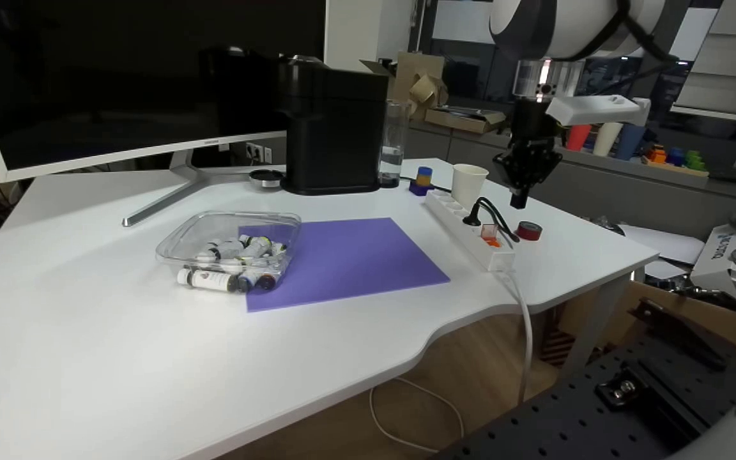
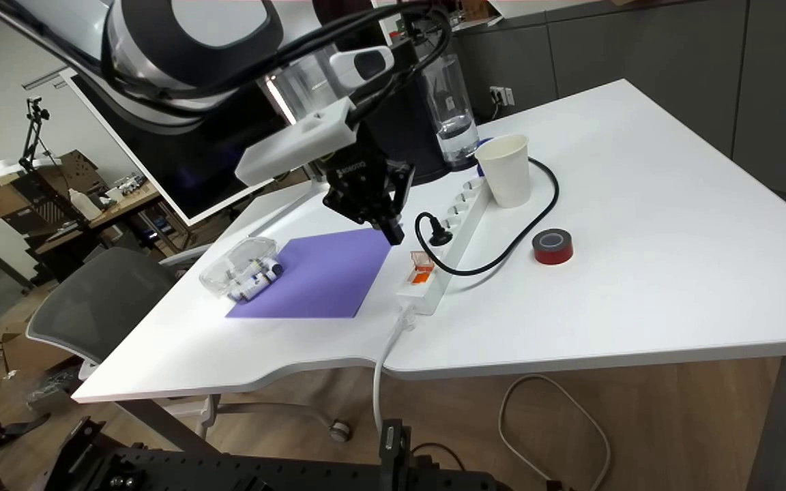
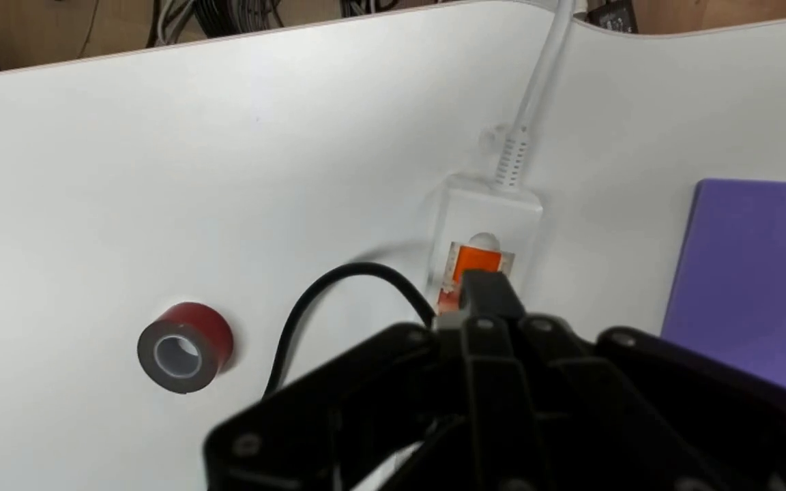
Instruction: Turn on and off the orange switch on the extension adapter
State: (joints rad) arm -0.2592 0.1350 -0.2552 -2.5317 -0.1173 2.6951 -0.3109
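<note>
Claw, black and jointed, clenched empty: centre it before pressing the rectangular orange plastic switch below it.

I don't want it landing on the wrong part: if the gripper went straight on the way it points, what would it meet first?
Probably the orange switch on the power strip, or its raised cover; depth below the gripper is unclear.

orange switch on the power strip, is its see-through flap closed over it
No, in an exterior view the see-through flap stands raised, leaving the orange switch uncovered.
</note>
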